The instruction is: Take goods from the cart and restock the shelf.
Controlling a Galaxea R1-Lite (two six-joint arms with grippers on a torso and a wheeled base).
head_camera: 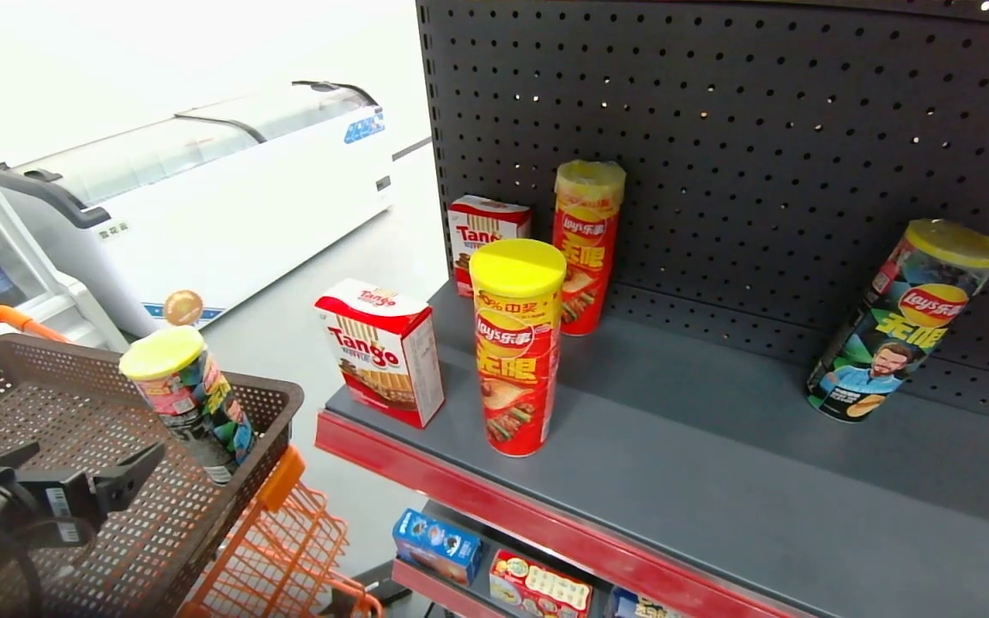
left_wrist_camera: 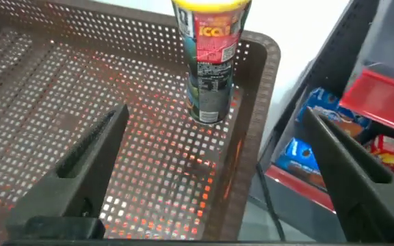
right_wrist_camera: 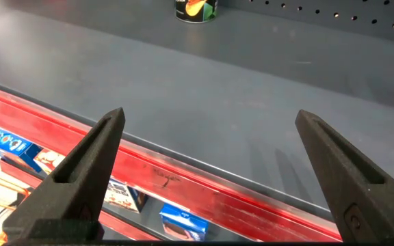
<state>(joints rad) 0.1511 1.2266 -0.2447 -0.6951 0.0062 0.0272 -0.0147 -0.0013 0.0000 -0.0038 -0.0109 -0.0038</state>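
Note:
A yellow-lidded chip can (head_camera: 185, 395) stands upright in the brown perforated cart basket (head_camera: 276, 403), near its corner closest to the shelf. My left gripper (left_wrist_camera: 214, 119) hangs open over the basket floor, a short way back from that chip can (left_wrist_camera: 211, 61), with nothing between its fingers. On the grey shelf board (head_camera: 718, 481) stand two red chip cans (head_camera: 518, 343) (head_camera: 585, 245) and two wafer boxes (head_camera: 383, 352) (head_camera: 486, 232). A dark chip can (head_camera: 907, 322) stands near the pegboard. My right gripper (right_wrist_camera: 211, 119) is open and empty above the shelf's red front edge (right_wrist_camera: 183, 181).
The black pegboard (head_camera: 761, 129) backs the shelf. A lower shelf holds small boxes (head_camera: 439, 545). The orange cart frame (head_camera: 288, 549) sits just left of the shelf's corner. A white chest freezer (head_camera: 203, 197) stands behind the cart. The shelf's middle is bare.

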